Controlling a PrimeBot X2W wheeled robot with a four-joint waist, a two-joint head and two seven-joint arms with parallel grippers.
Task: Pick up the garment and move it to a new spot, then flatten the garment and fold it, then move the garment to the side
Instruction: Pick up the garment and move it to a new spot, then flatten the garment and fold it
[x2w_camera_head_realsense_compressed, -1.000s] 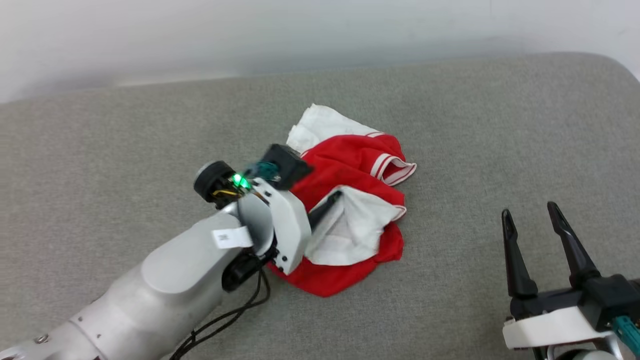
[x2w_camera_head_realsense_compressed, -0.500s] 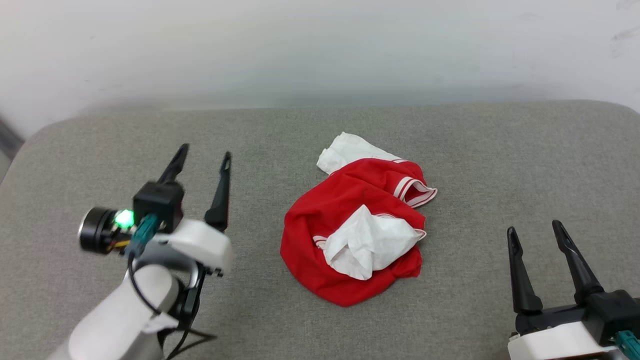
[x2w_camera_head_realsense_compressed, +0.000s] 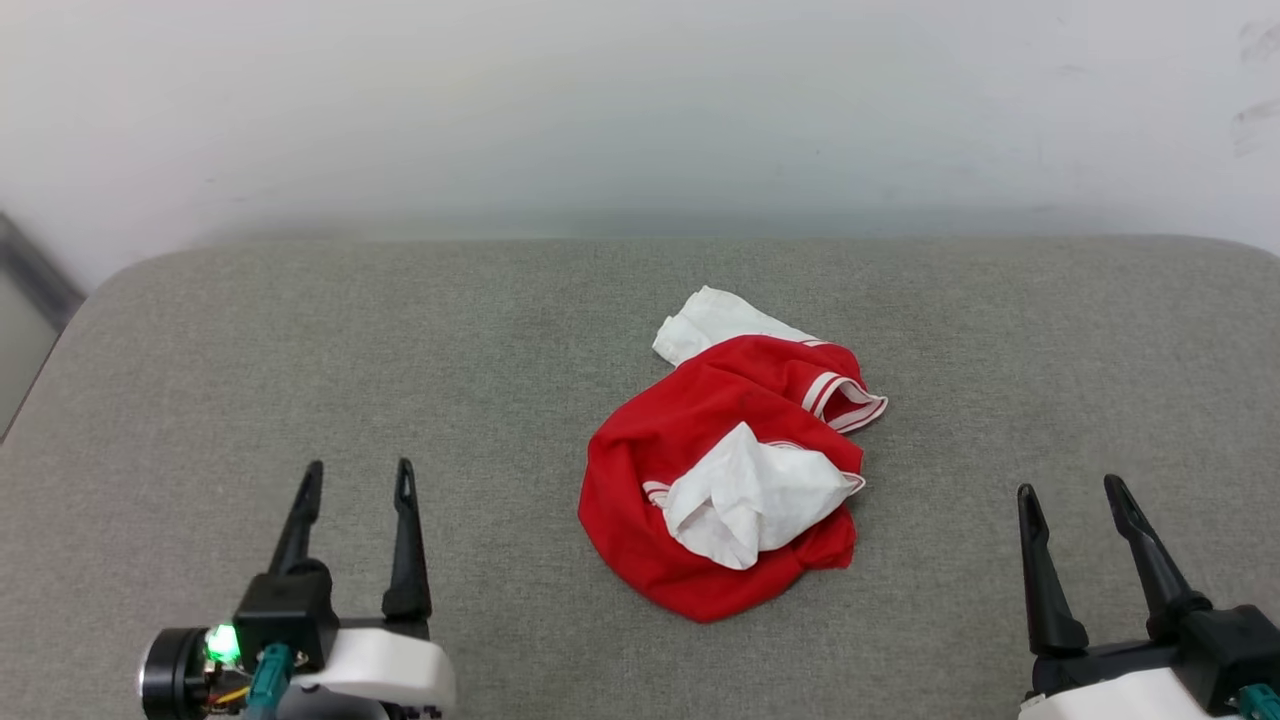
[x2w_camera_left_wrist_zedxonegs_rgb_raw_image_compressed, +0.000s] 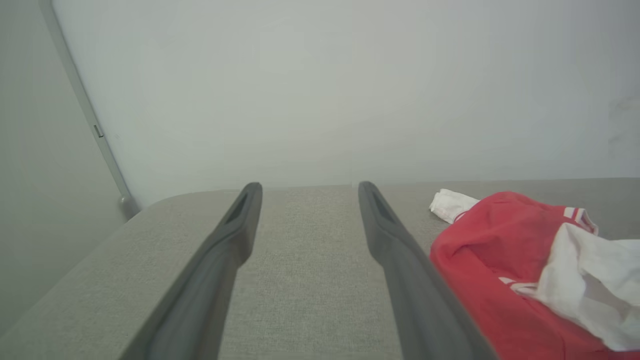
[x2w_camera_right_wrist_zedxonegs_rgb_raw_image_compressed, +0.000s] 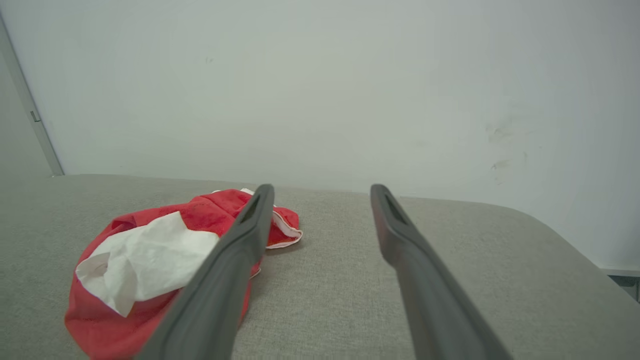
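Grey padded fabric (x2w_camera_head_realsense_compressed: 300, 340) is spread beneath a pale wall (x2w_camera_head_realsense_compressed: 600, 100). Near its middle the garment (x2w_camera_head_realsense_compressed: 640, 470) is crumpled into a red heap, with a white sleeve (x2w_camera_head_realsense_compressed: 750, 500) bunched on top and more white cloth poking out at 12 o'clock. The left gripper (x2w_camera_head_realsense_compressed: 359, 466) is held at 7 o'clock of the head view and the right gripper (x2w_camera_head_realsense_compressed: 1068, 486) at 5 o'clock; both pairs of fingers are spread apart, nothing is gripped, and the cloth is touched by neither

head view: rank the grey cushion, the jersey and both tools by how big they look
1. grey cushion
2. jersey
3. left tool and right tool: about alike, both cut off at the bottom edge, so unranked
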